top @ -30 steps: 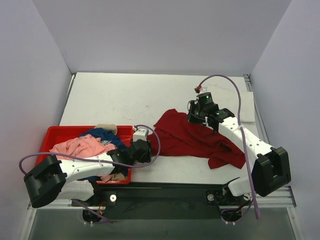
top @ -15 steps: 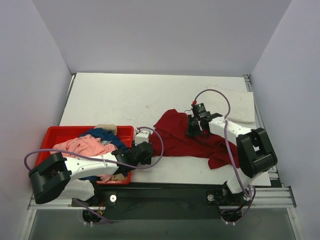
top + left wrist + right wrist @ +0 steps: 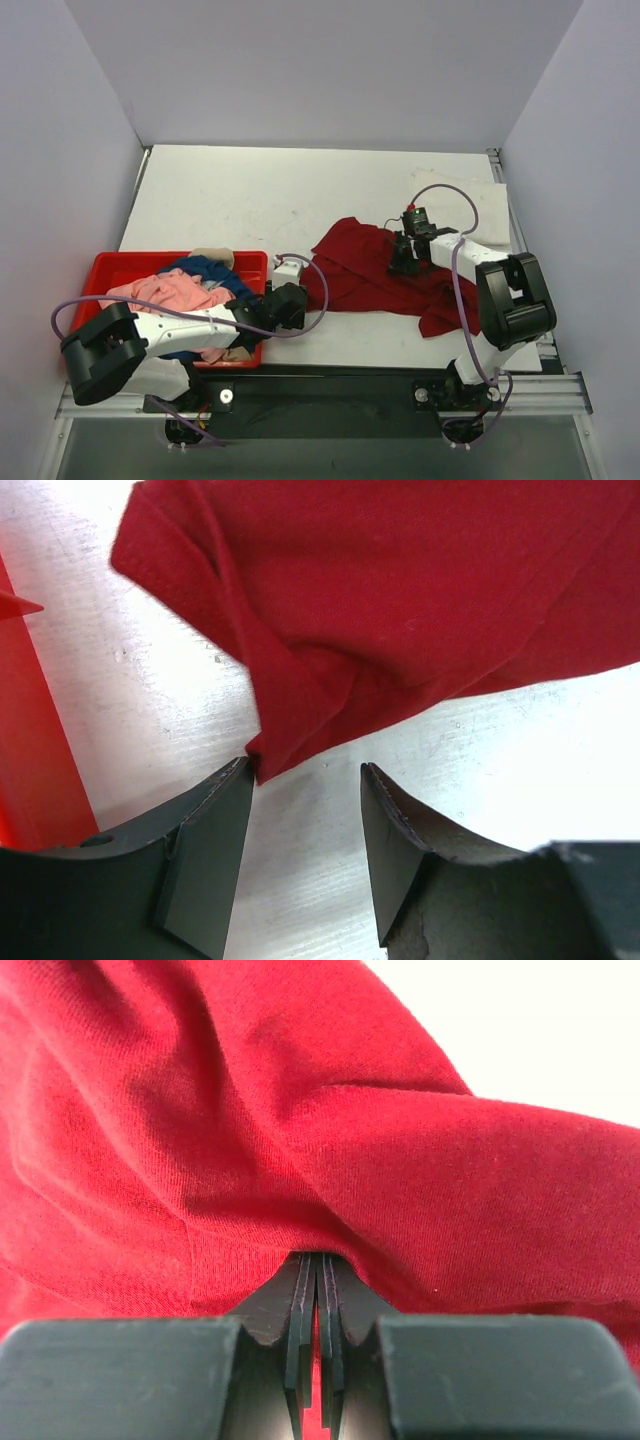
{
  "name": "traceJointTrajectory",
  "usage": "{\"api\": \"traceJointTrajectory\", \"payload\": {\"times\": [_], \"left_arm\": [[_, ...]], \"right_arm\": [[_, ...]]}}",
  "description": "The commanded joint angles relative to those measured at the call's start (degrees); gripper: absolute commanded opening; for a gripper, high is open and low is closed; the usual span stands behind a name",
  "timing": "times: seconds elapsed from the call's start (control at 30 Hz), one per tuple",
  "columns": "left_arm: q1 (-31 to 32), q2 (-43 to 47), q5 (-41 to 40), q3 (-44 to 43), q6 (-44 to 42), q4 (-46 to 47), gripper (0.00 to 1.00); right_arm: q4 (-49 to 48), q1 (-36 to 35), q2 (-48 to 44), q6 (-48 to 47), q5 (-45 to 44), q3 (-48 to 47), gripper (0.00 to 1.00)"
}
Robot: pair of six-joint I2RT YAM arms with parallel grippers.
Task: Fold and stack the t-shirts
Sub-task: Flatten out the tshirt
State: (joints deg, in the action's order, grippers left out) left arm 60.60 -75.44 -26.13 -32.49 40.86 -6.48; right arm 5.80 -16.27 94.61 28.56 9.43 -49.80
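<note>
White table [image 3: 250,200], dark red t-shirt [image 3: 360,275], fold clamped in right jaws, corner at open left jaws

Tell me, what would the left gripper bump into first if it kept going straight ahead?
Most likely the dark red t-shirt. Its folded corner lies on the table just ahead of the left gripper, close to one of its open jaws.
</note>
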Motion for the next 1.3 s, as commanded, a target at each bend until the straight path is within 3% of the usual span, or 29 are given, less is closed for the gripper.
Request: {"api": "traceJointTrajectory", "payload": {"times": [0.0,0.3,0.9,1.0,1.17,1.27], "left_arm": [[-0.4,-0.4,0.2,-0.2,-0.9,2.4,0.58],[-1.1,-0.8,0.6,0.3,-1.7,3.6,0.61],[-6.2,-7.1,4.9,1.9,-4.8,18.5,0.55],[-6.8,-7.6,5.9,2.4,-4.8,19.3,0.45],[-6.7,-6.1,6.5,3.3,-4.6,18.9,0.13],[-6.8,-3.1,7.1,4.2,-4.4,17.7,0.04]], "right_arm": [[2.3,1.9,-1.2,0.1,-2.9,1.6,0.0],[2.8,4.0,-2.8,0.8,-4.0,3.7,0.0],[2.8,3.8,-2.7,0.4,-3.5,4.0,0.0],[2.8,3.8,-2.4,0.4,-3.5,3.9,0.0],[3.0,3.3,-3.8,0.3,-3.0,3.8,0.0],[4.1,2.1,-6.1,0.2,-3.7,3.7,0.0]]}}
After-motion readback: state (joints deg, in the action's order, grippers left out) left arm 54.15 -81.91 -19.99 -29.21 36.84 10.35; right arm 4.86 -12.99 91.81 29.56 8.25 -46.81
